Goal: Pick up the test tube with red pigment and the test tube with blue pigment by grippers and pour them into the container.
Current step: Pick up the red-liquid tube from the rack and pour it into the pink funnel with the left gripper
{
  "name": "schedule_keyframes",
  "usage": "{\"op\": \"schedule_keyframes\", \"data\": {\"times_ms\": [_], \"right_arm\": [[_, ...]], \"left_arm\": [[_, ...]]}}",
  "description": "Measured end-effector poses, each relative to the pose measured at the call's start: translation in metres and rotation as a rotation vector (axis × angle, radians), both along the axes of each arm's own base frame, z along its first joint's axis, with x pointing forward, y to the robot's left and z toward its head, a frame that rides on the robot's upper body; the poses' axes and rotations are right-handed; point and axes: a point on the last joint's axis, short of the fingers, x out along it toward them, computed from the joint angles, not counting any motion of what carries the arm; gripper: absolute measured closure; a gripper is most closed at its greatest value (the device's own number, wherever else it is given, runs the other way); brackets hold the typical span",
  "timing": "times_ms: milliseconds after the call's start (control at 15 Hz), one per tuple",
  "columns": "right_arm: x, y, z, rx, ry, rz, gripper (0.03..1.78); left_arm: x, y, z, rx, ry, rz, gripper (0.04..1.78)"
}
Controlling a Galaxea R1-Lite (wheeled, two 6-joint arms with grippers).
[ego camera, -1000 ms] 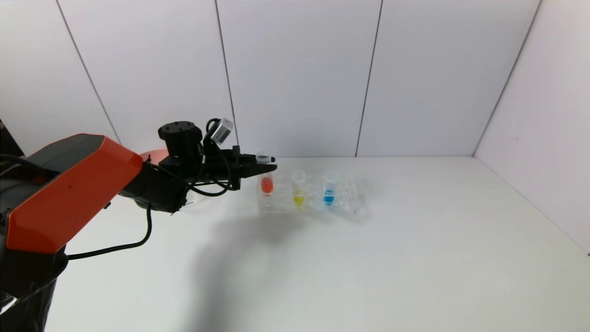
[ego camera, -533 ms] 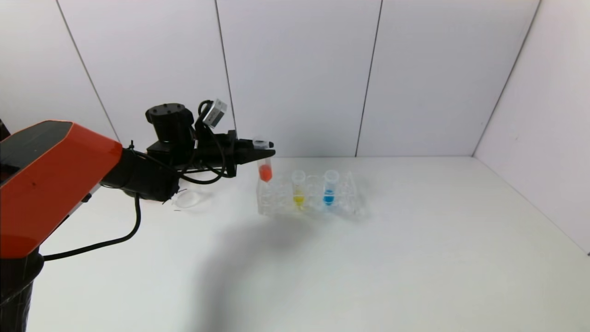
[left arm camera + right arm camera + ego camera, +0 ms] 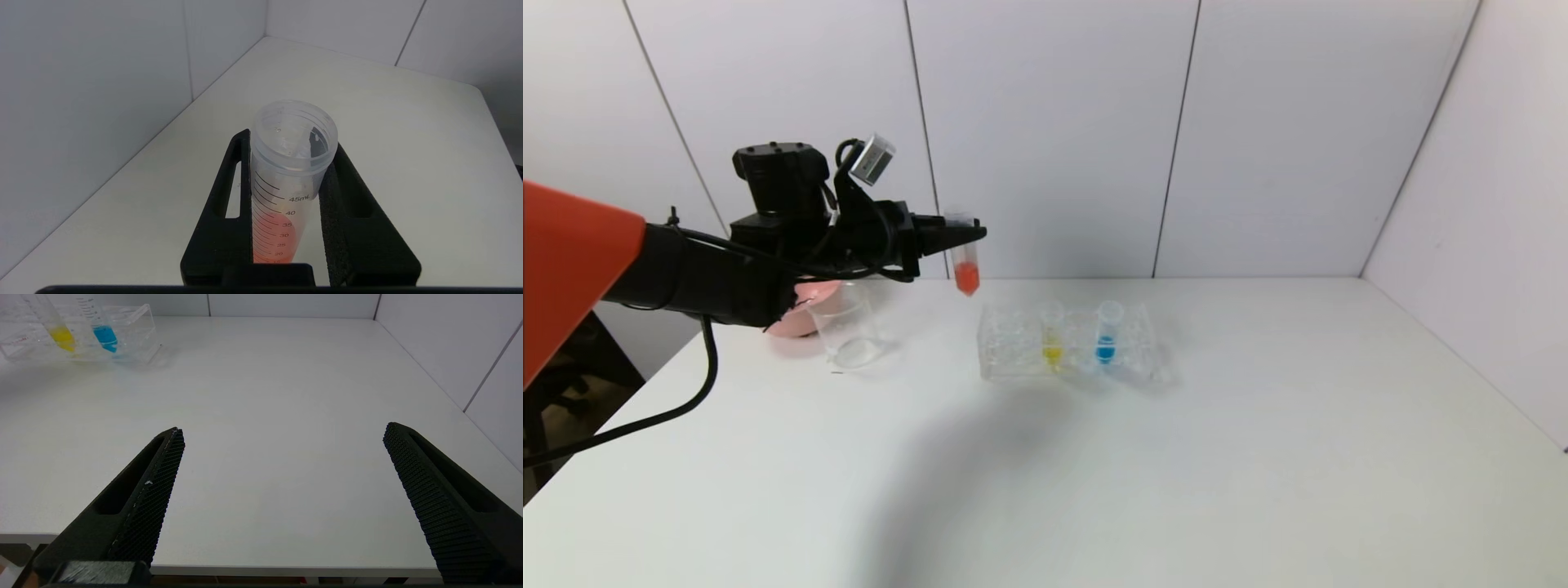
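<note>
Your left gripper (image 3: 964, 233) is clamping the test tube with red pigment (image 3: 965, 265) near its open rim, fingers (image 3: 222, 212) pressing both sides, and holding it upright in the air, clear of the rack (image 3: 1070, 347) and between the rack and the container (image 3: 845, 327). The container is standing on the table (image 3: 1176, 457) in front of a pink bowl (image 3: 796, 314). The test tube with blue pigment (image 3: 1106, 333) is sitting in the rack beside 1 yellow tube (image 3: 1052, 335). Your right gripper (image 3: 282, 457) is hanging wide open over the table's near edge, gripping nothing.
</note>
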Motion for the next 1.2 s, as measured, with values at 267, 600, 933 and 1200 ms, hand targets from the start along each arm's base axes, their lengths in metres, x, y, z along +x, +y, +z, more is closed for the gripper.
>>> {"op": "schedule_keyframes", "data": {"times_ms": [267, 600, 933, 1200], "right_arm": [[0.000, 0.000, 0.000, 0.000, 0.000, 0.000, 0.04], [0.000, 0.000, 0.000, 0.000, 0.000, 0.000, 0.04], [0.000, 0.000, 0.000, 0.000, 0.000, 0.000, 0.04], [0.000, 0.000, 0.000, 0.001, 0.000, 0.000, 0.04]], "left_arm": [[-0.011, 0.006, 0.017, 0.014, 0.046, 0.253, 1.34], [-0.020, 0.012, 0.023, 0.029, 0.084, 0.504, 1.34], [-0.026, 0.016, 0.026, 0.029, 0.084, 0.700, 1.34], [-0.032, 0.018, 0.026, 0.019, 0.103, 0.747, 1.34]]}}
